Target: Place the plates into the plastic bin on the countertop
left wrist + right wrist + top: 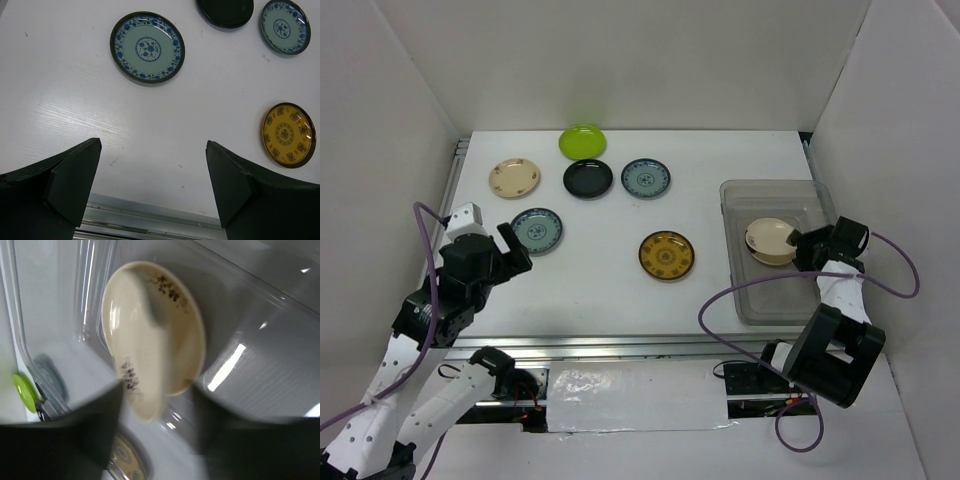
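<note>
Six plates lie on the white countertop [610,290]: lime green [582,141], black [588,178], cream/tan [514,178], blue-grey [646,178], a second blue-grey [537,231] and amber-brown [666,255]. The clear plastic bin [770,186] at the right holds cream plates [772,241], one with brown patches [150,335], lying tilted. My right gripper [802,250] hangs open over the bin, just beside the cream plates, its view blurred [157,440]. My left gripper [152,185] is open and empty near the front rail, short of the nearer blue-grey plate [147,47].
A metal rail [150,220] runs along the near edge under the left gripper. White walls enclose the countertop. The amber plate [289,135] and the black plate [225,11] show in the left wrist view. The bin wall [260,355] surrounds the right gripper.
</note>
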`<state>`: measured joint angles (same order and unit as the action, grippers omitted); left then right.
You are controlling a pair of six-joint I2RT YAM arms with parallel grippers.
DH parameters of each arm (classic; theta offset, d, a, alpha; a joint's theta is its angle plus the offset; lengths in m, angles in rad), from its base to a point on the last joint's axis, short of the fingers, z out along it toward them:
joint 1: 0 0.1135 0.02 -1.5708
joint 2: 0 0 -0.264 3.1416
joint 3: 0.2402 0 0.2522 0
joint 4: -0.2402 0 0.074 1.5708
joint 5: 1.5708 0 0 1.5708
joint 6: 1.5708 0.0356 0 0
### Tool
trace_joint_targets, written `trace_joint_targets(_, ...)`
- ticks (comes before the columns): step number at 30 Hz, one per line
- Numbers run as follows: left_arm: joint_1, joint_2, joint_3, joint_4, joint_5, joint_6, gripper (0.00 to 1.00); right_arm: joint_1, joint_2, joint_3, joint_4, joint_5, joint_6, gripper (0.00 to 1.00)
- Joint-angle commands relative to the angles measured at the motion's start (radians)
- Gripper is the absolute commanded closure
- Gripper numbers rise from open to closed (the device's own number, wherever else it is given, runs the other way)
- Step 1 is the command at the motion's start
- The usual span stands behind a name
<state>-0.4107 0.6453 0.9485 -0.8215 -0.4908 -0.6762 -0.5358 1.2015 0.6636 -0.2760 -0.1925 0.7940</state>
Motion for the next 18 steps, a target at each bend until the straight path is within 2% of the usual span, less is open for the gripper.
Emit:
trace_joint_targets(1,-0.004,0.031,0.007,0.036,0.001,0.024,0.01,0.003,-0.031,0.028,0.044,0.005,-0.01,0.16)
trace_joint_targets(2,-0.004,0.042,0.012,0.033,-0.003,0.02,0.01,0.01,-0.048,0.034,0.035,0.013,-0.012,0.05)
trace_joint_targets(3,-0.004,0.053,0.015,0.028,-0.009,0.017,0.01,0.034,-0.087,0.048,0.006,0.033,-0.012,0.0)
trace_joint_targets(8,0.012,0.19,0.062,-0.045,0.014,-0.051,0.01,0.118,-0.244,0.122,-0.101,0.08,-0.048,0.0)
trace_joint_targets(11,0.061,0.257,0.012,0.011,0.142,-0.152,0.01,0.287,-0.368,0.171,-0.164,0.117,-0.081,0.0)
trace_joint_targets(13,0.111,0.28,-0.043,0.08,0.229,-0.239,0.01,0.437,-0.427,0.157,-0.128,0.021,-0.111,0.0)
trace_joint_targets(15,0.219,0.304,-0.135,0.221,0.297,-0.298,0.01,0.531,-0.444,0.12,-0.059,-0.168,-0.122,0.0)
trace_joint_targets(18,0.328,0.349,-0.227,0.419,0.371,-0.333,0.01,0.716,-0.442,0.068,0.049,-0.336,-0.139,0.0)
